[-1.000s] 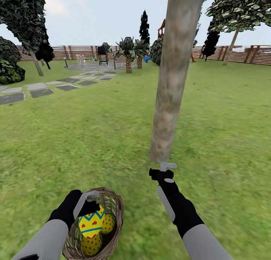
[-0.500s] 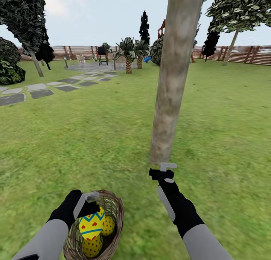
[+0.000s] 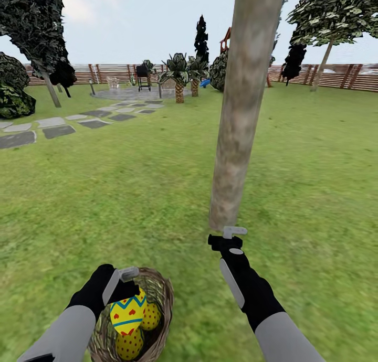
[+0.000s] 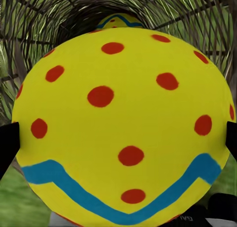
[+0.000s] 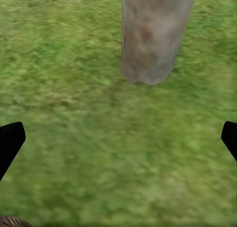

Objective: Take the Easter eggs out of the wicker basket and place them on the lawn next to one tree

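**Left gripper holding an egg over the basket, tree trunk right there**

While the right gripper (image 3: 229,235) is hanging empty with its fingers spread wide over the lawn (image 3: 131,194), just short of the base of the tree (image 3: 236,141), the left gripper (image 3: 126,283) is pinching one of the Easter eggs, the zigzag egg (image 3: 127,310), between its fingers. In the left wrist view that egg (image 4: 123,123) is sitting right between the dark fingertips (image 4: 7,143), yellow with red dots and a blue band, with woven wicker behind it and a second banded egg (image 4: 117,20) peeking out deeper in.

The wicker basket (image 3: 163,294) is sitting on the grass on the near-left side of the tree, close to it but not touching. The held egg is hovering over the basket's opening, and two dotted eggs (image 3: 150,316) are lying inside, beside and under it. From the right wrist the trunk base (image 5: 150,39) is showing straight ahead, grass between it and the fingertips (image 5: 10,140).
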`<state>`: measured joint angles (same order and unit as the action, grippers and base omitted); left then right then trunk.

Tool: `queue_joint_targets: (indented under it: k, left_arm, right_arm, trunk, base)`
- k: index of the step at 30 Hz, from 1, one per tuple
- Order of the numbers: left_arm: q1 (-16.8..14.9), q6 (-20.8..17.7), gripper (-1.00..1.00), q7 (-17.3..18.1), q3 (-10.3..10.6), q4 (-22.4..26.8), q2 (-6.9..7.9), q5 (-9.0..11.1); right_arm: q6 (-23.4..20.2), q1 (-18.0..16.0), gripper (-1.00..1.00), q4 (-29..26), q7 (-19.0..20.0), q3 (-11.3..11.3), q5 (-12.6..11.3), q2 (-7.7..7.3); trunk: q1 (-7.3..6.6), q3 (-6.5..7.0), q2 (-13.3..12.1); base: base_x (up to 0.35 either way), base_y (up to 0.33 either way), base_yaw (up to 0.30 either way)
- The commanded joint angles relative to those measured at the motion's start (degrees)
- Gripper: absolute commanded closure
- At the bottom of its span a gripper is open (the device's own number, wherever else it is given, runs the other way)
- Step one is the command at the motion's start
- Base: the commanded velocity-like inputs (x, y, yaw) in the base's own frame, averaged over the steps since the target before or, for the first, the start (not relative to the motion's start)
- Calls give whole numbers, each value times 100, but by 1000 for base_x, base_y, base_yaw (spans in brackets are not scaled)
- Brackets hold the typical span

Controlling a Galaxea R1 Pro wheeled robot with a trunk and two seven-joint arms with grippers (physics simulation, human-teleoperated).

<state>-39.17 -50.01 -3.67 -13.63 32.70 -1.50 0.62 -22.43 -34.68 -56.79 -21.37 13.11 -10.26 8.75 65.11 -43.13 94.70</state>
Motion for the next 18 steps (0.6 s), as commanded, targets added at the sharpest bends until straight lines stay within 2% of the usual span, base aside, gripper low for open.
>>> queue_joint_targets:
  k: [1, 18]
  left_arm:
    - [-3, -26, 100, -28, -34, 9, -8, 8]
    - [-3, -26, 100, -37, -34, 9, -8, 8]
  right_arm:
    - [-17, -4, -100, -7, -52, 17, -56, -4]
    - [-27, -4, -100, -8, -52, 19, -57, -4]
  trunk:
    - [-23, 13, -39]
    - [-396, 318, -721]
  base:
    - [0, 0, 0]
    - [0, 0, 0]
